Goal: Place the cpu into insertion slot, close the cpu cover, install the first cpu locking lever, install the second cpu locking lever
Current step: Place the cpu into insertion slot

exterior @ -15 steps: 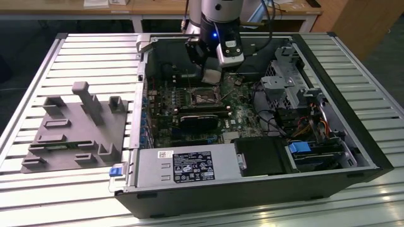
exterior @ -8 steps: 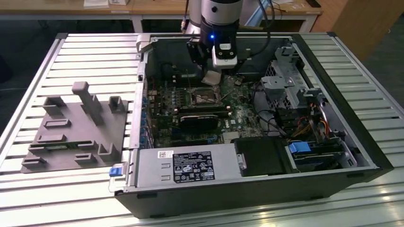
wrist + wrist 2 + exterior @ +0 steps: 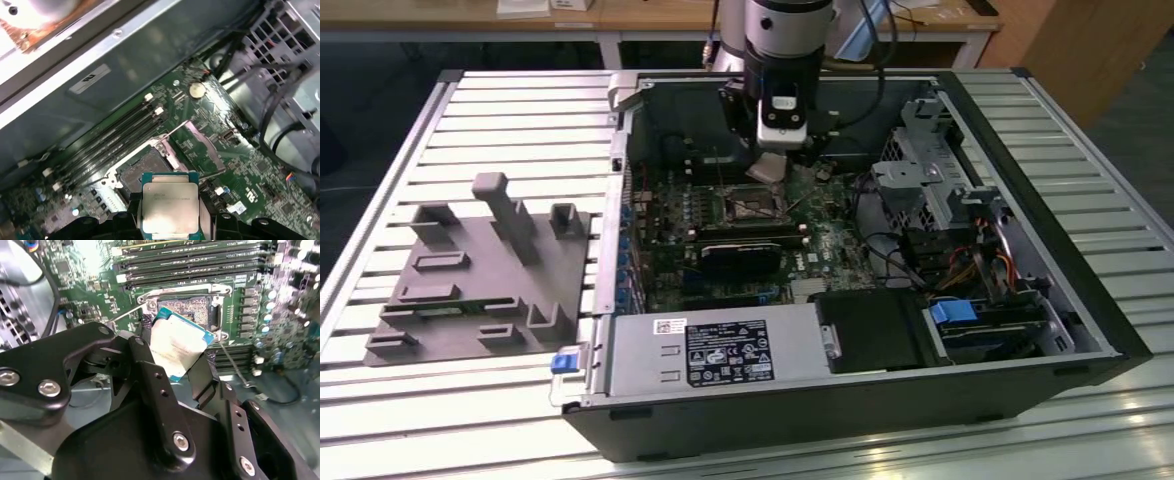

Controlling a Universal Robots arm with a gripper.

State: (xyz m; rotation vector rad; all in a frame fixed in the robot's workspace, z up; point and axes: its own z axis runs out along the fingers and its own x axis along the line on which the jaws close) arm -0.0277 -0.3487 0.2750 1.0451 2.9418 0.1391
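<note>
jaws clenched on cpu edges, likely to leave its underside free | cpu hangs near bare socket | not yet seated

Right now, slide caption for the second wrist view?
Gripper holding the cpu tilted above the open insertion slot on the motherboard.

The arm hangs vertical at the far side, end effector pointing down, fingers clamped on the cpu.

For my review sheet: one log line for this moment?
claw: shut on cpu | cpu: near insertion slot, not seated | insertion slot: uncovered
</note>
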